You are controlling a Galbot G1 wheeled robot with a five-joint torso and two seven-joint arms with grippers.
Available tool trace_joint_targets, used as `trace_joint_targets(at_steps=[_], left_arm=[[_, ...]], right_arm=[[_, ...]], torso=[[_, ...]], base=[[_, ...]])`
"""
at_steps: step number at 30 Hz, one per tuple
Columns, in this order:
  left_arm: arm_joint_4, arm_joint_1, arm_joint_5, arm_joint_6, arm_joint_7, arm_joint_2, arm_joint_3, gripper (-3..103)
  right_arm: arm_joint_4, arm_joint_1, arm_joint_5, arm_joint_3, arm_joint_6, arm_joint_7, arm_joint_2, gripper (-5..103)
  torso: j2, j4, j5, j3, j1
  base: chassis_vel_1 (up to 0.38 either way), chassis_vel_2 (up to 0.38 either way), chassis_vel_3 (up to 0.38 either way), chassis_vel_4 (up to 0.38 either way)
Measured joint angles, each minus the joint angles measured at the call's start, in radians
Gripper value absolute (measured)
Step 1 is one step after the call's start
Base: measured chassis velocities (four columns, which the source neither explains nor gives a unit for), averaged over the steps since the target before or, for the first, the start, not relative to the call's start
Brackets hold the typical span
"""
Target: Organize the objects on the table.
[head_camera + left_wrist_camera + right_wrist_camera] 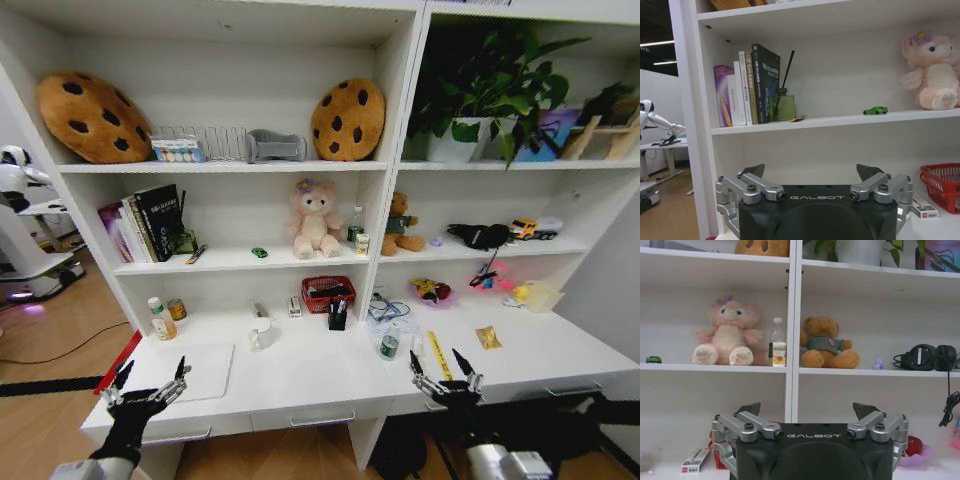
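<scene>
Two grippers hover at the table's [300, 385] front edge, jaws spread and empty: left gripper [148, 385] at the left end, right gripper [445, 374] right of centre. A yellow ruler [439, 354] lies just beyond the right gripper, its long axis running away from the robot, so the right arm seems nearer.

A robotics lab staged as a home study: white desk [300, 385] beneath shelving holding books [145, 220], plush toys [314, 220] and a potted plant [480, 100], another white robot [20, 215] alongside.
</scene>
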State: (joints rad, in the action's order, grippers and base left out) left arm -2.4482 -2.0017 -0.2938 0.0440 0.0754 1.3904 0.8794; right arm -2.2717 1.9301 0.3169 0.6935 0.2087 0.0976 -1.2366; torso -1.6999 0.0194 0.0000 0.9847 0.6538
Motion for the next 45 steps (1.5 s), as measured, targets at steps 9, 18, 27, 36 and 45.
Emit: trace_joint_targets(at_steps=[9, 18, 27, 36, 45], left_arm=[[0.000, 0.000, 0.001, 0.000, 0.001, 0.001, -0.001, 100], [0.001, 0.000, 0.001, -0.001, 0.001, 0.001, -0.002, 100], [0.001, 0.000, 0.002, -0.002, 0.002, 0.001, -0.002, 100], [0.002, 0.000, 0.002, -0.002, 0.002, 0.002, -0.002, 100], [0.002, 0.000, 0.002, -0.003, 0.002, 0.002, -0.002, 100]], right_arm=[[0.051, 0.046, -0.039, 0.011, 0.090, -0.031, -0.044, 100], [0.051, 0.056, -0.054, 0.003, 0.124, -0.035, -0.069, 100], [0.060, 0.059, -0.047, 0.006, 0.141, -0.037, -0.065, 100], [0.067, 0.049, -0.047, 0.001, 0.141, -0.039, -0.063, 100], [0.089, 0.010, -0.041, -0.021, 0.110, -0.053, -0.054, 100]], torso=[[0.000, 0.0002, 0.0000, 0.000, 0.000], [0.000, 0.0001, -0.0001, 0.000, 0.000], [0.000, 0.0001, -0.0002, 0.000, 0.000], [0.000, 0.0000, 0.0000, 0.000, 0.000], [0.000, 0.0004, -0.0001, 0.000, 0.000]], base=[[0.000, 0.000, 0.000, 0.000], [0.000, 0.000, 0.000, 0.000], [-0.022, -0.017, 0.024, 0.021], [-0.125, -0.114, 0.124, 0.134], [-0.105, -0.104, 0.095, 0.097]])
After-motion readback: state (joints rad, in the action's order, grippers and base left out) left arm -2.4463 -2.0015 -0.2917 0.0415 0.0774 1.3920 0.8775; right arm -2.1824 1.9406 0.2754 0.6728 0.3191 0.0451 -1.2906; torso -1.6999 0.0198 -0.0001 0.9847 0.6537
